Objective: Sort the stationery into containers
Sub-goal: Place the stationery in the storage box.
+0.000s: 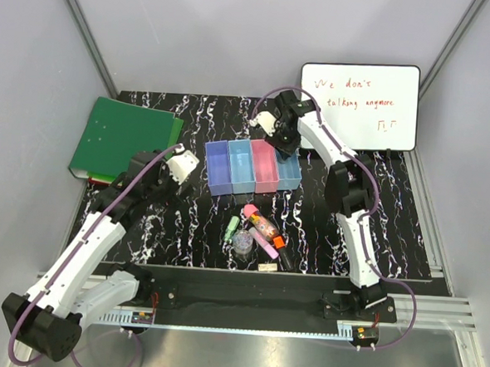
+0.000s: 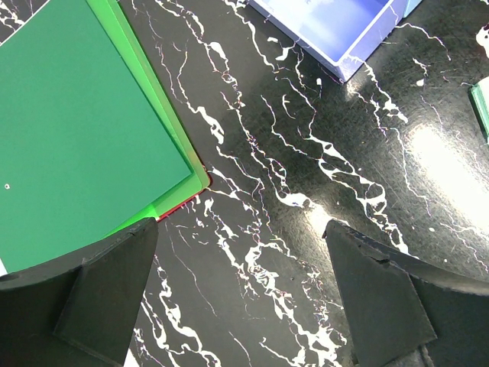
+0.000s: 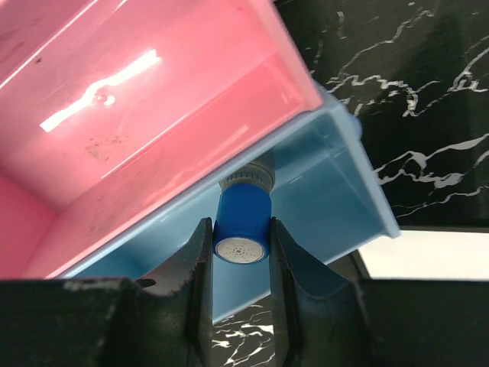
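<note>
Top view, L to R: green binder [image 1: 123,139] sits upper left of frame. Left fingers [image 2: 99,298] hang just right of it, spread wide w/ nothing between them, over the bare surface [image 1: 184,221]. Their wrist view shows the binder's corner at left and a blue bin's corner at top.

Centre: the containers [image 1: 222,190], 4 joined bins in a row: 1 blue, 1 light blue, 1 pink, 1 light blue. Below them, lower centre, the loose stationery lies in a cluster: green highlighter [image 1: 232,228], clear jar [image 1: 242,244], pink-capped tube [image 1: 259,222], pink highlighter [image 1: 264,244], orange-capped marker [image 1: 281,248], w/ the beige eraser [image 1: 268,267] lowest.

Right fingers [image 3: 191,283] are over the row's right end, clamped on the blue-capped bottle [image 3: 243,218]. It points down into the light blue bin [image 3: 328,206], just beside the pink bin [image 3: 114,191]. Can't tell if it touches the floor.

Step in hand, prob.: placing the bottle in that bin. Next move calls for parting the fingers so it drops inside, clear of the shared wall, then lifting out & heading for the cluster. 6 items seem left.
</note>
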### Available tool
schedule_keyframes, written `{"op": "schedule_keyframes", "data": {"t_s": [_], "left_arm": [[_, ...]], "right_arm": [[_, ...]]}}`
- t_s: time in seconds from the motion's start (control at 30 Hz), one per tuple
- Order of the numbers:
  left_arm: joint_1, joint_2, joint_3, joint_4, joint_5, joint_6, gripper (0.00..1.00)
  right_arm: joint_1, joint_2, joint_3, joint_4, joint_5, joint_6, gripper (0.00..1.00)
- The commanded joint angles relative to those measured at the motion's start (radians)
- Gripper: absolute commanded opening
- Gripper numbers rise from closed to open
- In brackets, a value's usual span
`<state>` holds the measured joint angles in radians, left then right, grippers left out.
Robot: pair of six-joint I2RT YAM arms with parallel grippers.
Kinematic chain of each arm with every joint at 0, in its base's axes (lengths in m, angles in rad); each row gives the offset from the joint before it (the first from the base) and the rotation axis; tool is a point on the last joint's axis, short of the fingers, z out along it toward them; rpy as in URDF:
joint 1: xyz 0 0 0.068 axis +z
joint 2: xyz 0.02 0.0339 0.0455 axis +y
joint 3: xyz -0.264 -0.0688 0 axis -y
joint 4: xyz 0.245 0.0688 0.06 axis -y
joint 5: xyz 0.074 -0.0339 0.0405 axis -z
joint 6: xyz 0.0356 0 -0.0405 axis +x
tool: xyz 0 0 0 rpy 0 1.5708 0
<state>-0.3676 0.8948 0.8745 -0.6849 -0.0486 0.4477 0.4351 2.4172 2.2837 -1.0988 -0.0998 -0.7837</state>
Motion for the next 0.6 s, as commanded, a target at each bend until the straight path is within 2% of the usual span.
{"op": "schedule_keyframes", "data": {"t_s": [0.0,0.03,0.1,0.17,0.3,0.57], "left_arm": [[-0.004,0.006,0.003,0.047,0.018,0.003,0.99],[-0.004,0.004,0.001,0.047,0.021,-0.001,0.99],[-0.004,0.004,-0.002,0.047,0.021,-0.003,0.99],[-0.004,0.003,-0.006,0.047,0.024,-0.006,0.99],[-0.004,0.003,-0.012,0.047,0.032,-0.009,0.99],[-0.004,0.001,-0.012,0.045,0.043,-0.020,0.99]], "right_arm": [[-0.009,0.025,0.065,-0.007,-0.009,-0.025,0.00],[-0.009,0.032,0.075,-0.007,-0.005,-0.025,0.01],[-0.012,0.039,0.088,-0.004,0.005,-0.019,0.29],[-0.012,0.039,0.095,0.005,0.012,-0.014,0.52],[-0.016,0.017,0.092,0.036,0.026,-0.005,0.57],[-0.016,-0.029,0.103,0.047,0.049,0.003,0.59]]}}
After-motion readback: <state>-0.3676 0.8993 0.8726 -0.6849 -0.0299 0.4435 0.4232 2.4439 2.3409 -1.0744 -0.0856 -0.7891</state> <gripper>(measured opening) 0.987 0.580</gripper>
